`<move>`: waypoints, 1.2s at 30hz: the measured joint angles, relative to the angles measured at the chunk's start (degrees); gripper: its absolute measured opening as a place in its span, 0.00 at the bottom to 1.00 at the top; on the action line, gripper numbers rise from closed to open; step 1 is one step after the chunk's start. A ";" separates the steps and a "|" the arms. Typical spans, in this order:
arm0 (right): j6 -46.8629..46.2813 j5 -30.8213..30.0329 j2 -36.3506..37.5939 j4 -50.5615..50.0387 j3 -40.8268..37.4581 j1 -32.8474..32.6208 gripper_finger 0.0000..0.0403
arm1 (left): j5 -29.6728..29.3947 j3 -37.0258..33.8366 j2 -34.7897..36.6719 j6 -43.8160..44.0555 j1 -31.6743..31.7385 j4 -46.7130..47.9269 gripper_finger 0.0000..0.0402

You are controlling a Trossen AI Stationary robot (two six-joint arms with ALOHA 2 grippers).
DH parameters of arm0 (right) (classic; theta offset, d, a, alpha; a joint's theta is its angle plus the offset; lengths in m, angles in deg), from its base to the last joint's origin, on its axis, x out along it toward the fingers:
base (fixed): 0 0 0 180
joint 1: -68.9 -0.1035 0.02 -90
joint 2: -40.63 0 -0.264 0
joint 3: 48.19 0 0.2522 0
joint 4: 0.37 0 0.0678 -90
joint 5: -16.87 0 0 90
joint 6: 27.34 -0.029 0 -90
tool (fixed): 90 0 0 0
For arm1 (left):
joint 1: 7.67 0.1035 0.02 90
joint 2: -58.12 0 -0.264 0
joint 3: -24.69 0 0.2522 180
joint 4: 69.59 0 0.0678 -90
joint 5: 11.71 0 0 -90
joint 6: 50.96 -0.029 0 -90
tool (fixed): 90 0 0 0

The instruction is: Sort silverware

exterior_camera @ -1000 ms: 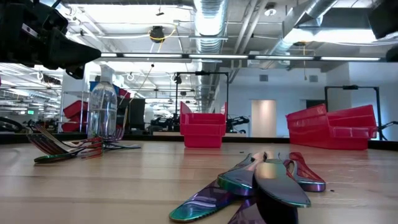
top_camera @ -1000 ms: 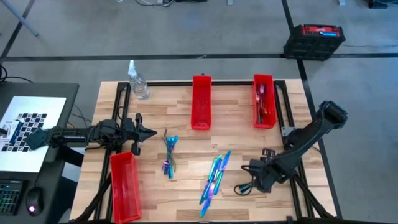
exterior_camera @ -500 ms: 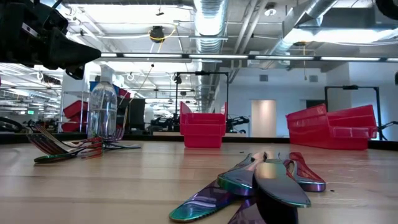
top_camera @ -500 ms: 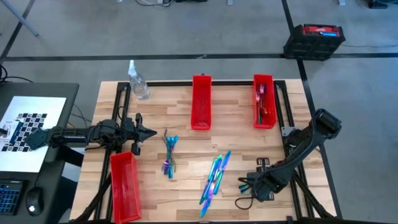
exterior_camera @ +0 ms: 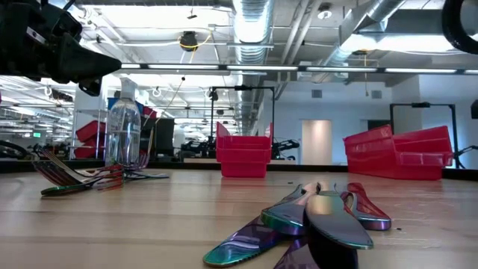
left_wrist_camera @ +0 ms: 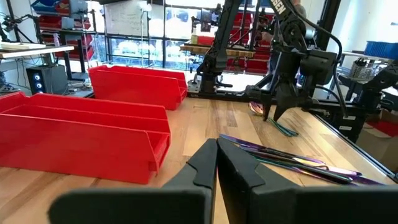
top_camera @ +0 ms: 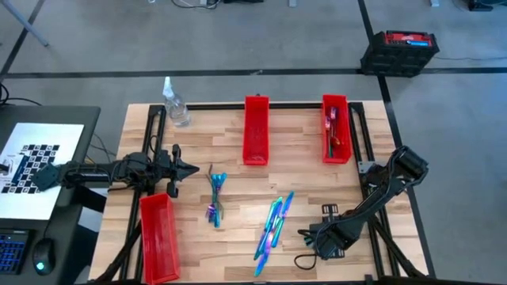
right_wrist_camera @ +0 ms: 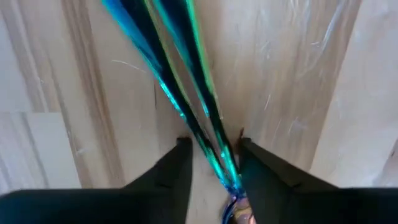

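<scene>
The right end effector [top_camera: 310, 237] was low over the worktop [top_camera: 309, 178], its fingers [right_wrist_camera: 177, 168] slightly apart around slim iridescent silverware [right_wrist_camera: 186, 106] lying flat. The left end effector [top_camera: 190, 169], closed and empty, waited well apart from it.

table [top_camera: 309, 178]: wood | red bins [top_camera: 256, 140] | spray bottle [top_camera: 176, 104] | silverware [top_camera: 273, 226] in loose clusters

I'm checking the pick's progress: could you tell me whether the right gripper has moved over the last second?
Yes. In the high view the right gripper has moved toward the table's near edge, farther from the red bin holding silverware.
</scene>
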 joint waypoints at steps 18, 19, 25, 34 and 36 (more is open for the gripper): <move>-13.72 -4.79 8.76 -2.86 -1.20 4.49 0.01 | -0.01 0.00 0.00 0.27 0.00 -0.01 0.00; -14.83 -6.39 10.29 -3.10 -1.01 5.47 0.01 | -0.01 0.00 0.00 0.43 0.00 -0.03 0.00; -20.24 -17.35 19.41 -10.63 -0.87 13.70 0.00 | -0.01 0.00 0.00 1.16 0.00 -0.04 0.00; -21.23 -31.94 35.70 -22.84 -0.85 34.99 0.00 | -0.02 0.00 0.00 1.29 0.01 -0.09 0.00; -19.31 -34.09 38.72 -22.99 -0.83 41.08 0.00 | -0.03 0.00 0.02 1.29 0.00 -0.09 0.00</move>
